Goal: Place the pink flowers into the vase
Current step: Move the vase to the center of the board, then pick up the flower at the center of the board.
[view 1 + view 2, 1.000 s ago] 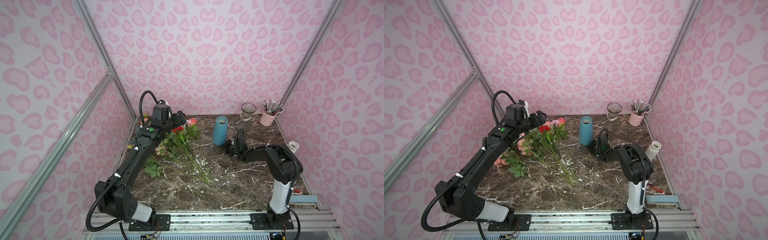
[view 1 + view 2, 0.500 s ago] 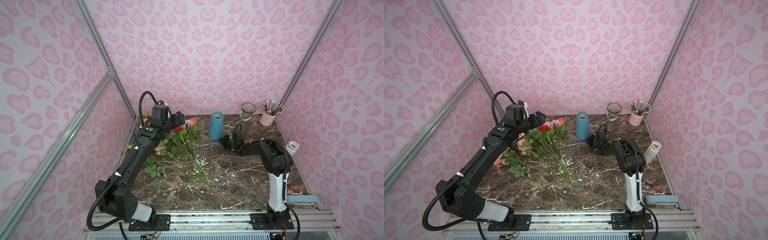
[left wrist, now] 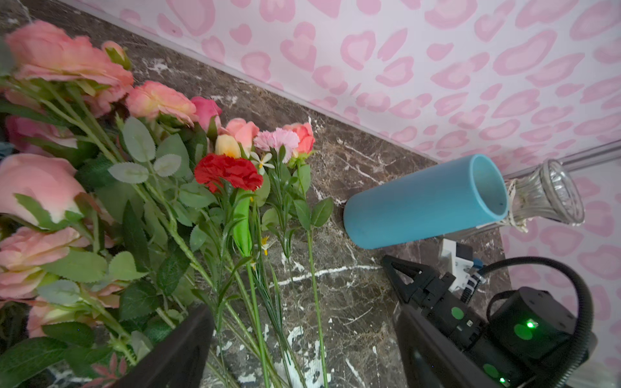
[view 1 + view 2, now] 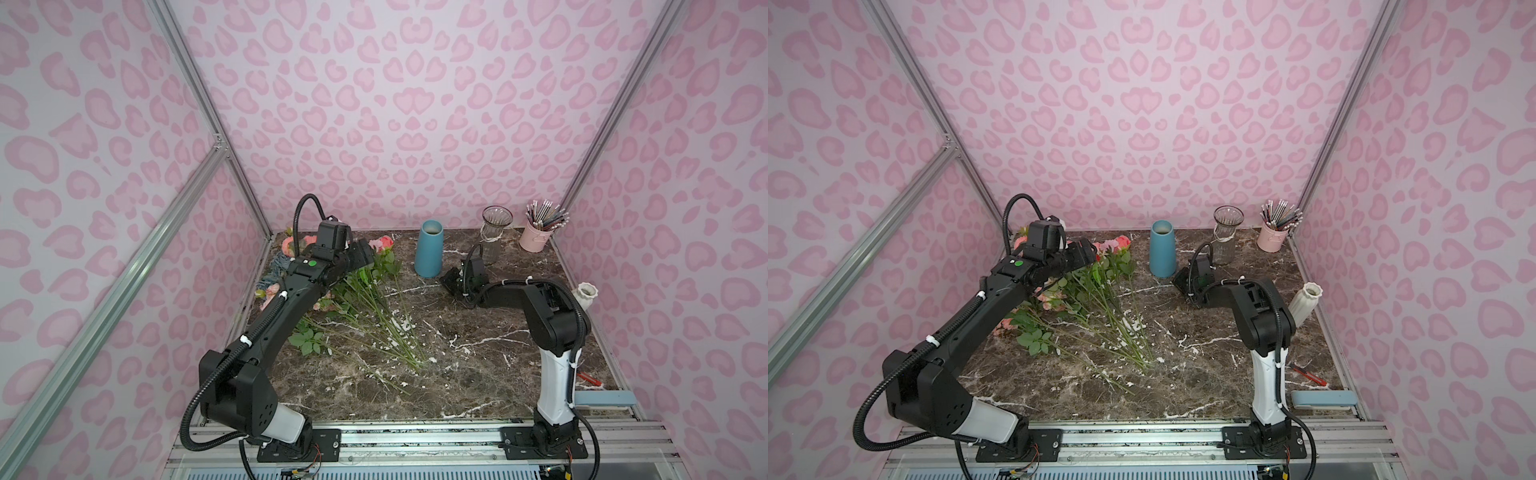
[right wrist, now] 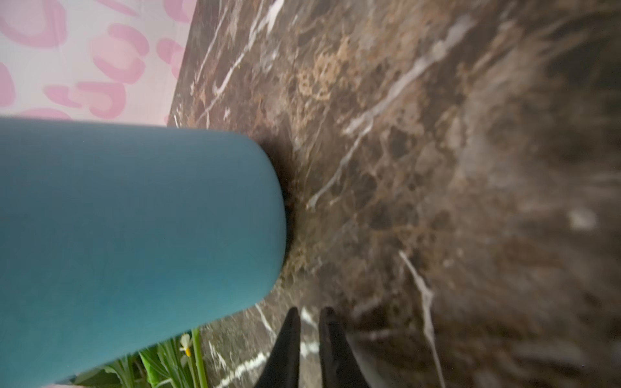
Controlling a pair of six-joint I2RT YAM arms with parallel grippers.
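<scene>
The pink flowers (image 4: 384,242) (image 4: 1121,242) lie in a heap at the back left of the marble table, stems fanning toward the middle. My left gripper (image 4: 363,253) (image 4: 1086,255) hovers over the blooms. In the left wrist view it (image 3: 302,352) stands open over green stems, holding nothing, with salmon-pink roses (image 3: 50,57) beside it. The blue vase (image 4: 430,249) (image 4: 1162,249) (image 3: 423,201) stands upright at the back. Low beside its base, my right gripper (image 4: 451,279) (image 5: 309,315) has a narrow gap between its fingertips, and nothing sits in that gap.
A red carnation (image 3: 228,173) and a dusty-blue bunch (image 4: 279,266) lie among the flowers. A glass vase (image 4: 495,232) and a pink pencil cup (image 4: 538,237) stand at the back right. A white ribbed vase (image 4: 584,295) stands by the right wall, a red tool (image 4: 588,378) nearer the front.
The blue vase has slid left and toward the back wall, with my right gripper following it. That gripper's jaws have parted slightly. The left gripper has come down.
</scene>
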